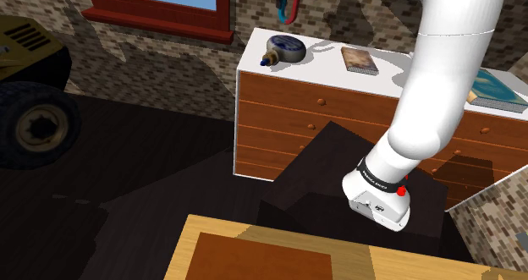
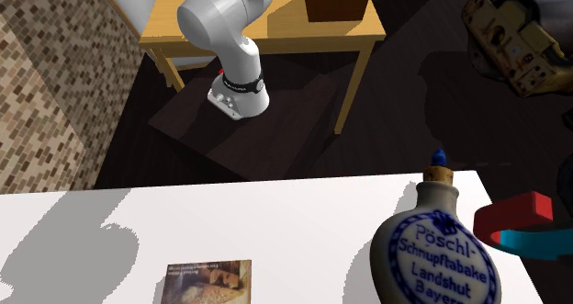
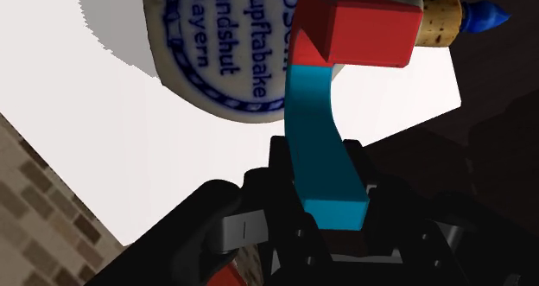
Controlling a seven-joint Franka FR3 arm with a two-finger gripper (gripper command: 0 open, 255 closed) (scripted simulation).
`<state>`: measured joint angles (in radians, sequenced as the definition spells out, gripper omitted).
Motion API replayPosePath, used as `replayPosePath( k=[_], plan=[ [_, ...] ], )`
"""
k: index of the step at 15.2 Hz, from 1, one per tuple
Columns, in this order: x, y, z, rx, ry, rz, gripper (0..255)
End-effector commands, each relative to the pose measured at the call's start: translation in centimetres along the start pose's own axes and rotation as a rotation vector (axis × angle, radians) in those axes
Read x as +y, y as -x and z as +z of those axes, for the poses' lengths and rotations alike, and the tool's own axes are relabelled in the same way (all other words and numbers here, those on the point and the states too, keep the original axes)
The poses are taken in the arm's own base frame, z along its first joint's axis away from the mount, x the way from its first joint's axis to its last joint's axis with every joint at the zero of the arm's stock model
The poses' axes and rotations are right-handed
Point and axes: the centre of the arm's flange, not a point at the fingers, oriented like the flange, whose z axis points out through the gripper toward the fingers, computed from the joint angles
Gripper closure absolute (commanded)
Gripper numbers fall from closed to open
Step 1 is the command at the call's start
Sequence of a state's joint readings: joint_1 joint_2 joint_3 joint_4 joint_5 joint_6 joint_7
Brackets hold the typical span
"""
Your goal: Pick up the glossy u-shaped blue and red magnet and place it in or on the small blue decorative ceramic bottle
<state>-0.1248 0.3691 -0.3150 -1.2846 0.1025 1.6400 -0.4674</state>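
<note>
Right now the claw [image 3: 321, 208] is clamped on the magnet [image 3: 316, 137]. Its two black fingers press on the end of the blue half, and the red half sticks out beyond them. The magnet is held in the air, well above the bottle [image 3: 226, 60]. In the wrist view the red end crosses in front of the bottle's neck, but the two do not touch.

The bottle lies flat on its side on the white tabletop [image 2: 275, 229], close to an edge. It has a round grey-white body with blue lettering and a cork [image 3: 436, 29] with a blue tip. The tabletop under the bottle belongs to a wooden chest of drawers [image 1: 321, 126]. A book [image 1: 360, 60] lies near the bottle on the same top, and a second book [image 1: 495, 88] lies well beyond it. Across the dark floor from the bottle stands the arm's dark stand [image 2: 193, 123], with a wooden table [image 2: 275, 31] behind it. A yellow vehicle [image 1: 25, 41] is parked well away from the bottle.
</note>
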Motion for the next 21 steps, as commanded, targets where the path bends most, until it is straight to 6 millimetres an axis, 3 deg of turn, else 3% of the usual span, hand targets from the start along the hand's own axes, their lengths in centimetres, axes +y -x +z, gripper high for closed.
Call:
replayPosePath(
  k=[1, 6, 7, 12, 16, 21],
  plan=[
    [0.0, 0.0, 0.2, 0.001, 0.0, 0.0, 255],
    [0.0, 0.0, 0.2, 0.001, 0.0, 0.0, 255],
    [0.0, 0.0, 0.2, 0.001, 0.0, 0.0, 0],
    [0.0, 0.0, 0.2, 0.001, 0.0, 0.0, 0],
    [0.0, 0.1, -4.8, 0.001, 0.0, 0.0, 0],
    [0.0, 0.1, -4.8, 0.001, 0.0, 0.0, 0]
  ],
)
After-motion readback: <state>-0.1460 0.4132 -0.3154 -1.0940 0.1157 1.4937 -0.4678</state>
